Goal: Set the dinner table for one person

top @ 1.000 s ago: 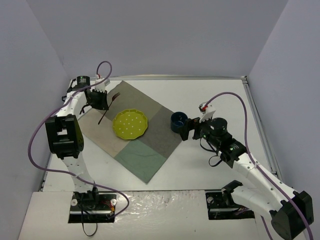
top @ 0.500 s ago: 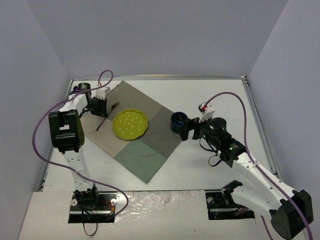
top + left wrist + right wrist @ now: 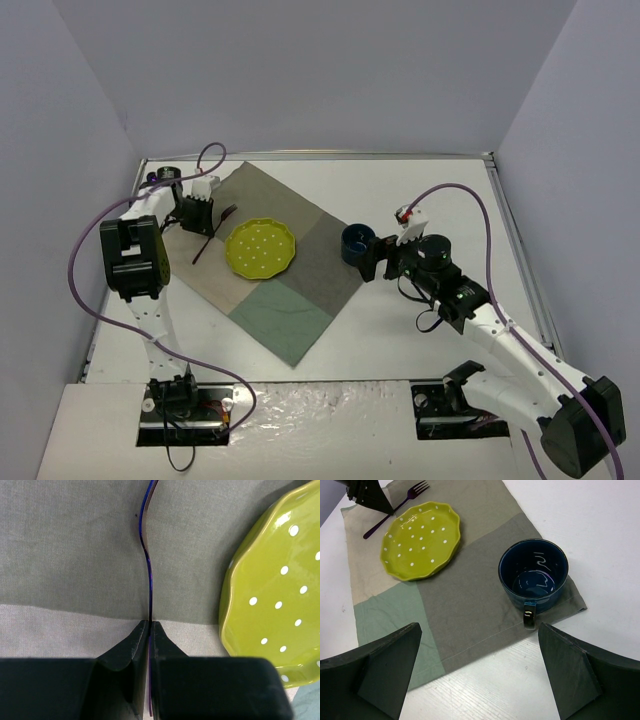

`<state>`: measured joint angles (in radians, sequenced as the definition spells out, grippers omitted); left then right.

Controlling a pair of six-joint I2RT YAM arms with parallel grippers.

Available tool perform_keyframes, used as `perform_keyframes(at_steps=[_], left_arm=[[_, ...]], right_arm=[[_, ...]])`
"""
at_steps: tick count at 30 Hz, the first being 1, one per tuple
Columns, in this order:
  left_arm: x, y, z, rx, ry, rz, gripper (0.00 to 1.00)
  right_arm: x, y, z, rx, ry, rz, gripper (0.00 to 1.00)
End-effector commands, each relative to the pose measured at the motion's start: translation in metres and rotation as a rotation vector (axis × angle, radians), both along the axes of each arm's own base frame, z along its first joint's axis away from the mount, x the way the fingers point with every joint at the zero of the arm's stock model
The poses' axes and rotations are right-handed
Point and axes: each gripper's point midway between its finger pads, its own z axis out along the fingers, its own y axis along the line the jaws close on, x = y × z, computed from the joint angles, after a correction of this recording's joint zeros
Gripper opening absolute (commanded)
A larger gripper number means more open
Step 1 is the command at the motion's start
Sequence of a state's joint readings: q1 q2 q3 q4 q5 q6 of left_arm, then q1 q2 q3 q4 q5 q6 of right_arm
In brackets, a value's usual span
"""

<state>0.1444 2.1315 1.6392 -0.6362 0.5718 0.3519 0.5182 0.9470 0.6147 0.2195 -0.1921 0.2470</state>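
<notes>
The white dinner table carries a grey-green-beige patchwork cloth. A yellow-green dotted plate sits on the cloth. A dark blue mug stands on the cloth's right corner. My left gripper is shut on a thin purple fork, low over the cloth just left of the plate. In the left wrist view the fork runs out from between the closed jaws of the gripper. My right gripper is open and empty, just short of the mug, whose handle faces it.
The cloth lies diagonally across the table's left and middle. Bare white table spreads to the right of and behind the mug. Grey walls close in the table on three sides. Purple cables arc over both arms.
My left gripper has moved down and nearer with the fork, close beside the plate. The right arm has barely moved.
</notes>
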Motion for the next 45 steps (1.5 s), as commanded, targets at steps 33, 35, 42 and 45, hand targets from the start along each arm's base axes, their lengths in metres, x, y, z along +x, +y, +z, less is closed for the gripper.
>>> perform_keyframes(at_steps=[33,35,42,45], left_arm=[[0.033,0.05,0.061,0.405,-0.242,0.143,0.48],[0.024,0.049,0.072,0.43,-0.259,0.159,0.58],[-0.002,0.052,0.074,0.443,-0.282,0.238,0.78],[-0.015,0.059,0.065,0.479,-0.254,0.27,0.86]], right_arm=[[0.005,0.014,0.019,0.05,-0.038,0.037,1.0],[0.005,0.014,0.02,0.054,-0.044,0.036,1.0],[0.004,0.016,0.02,0.069,-0.052,0.049,1.0],[0.002,0.015,0.021,0.069,-0.06,0.052,1.0]])
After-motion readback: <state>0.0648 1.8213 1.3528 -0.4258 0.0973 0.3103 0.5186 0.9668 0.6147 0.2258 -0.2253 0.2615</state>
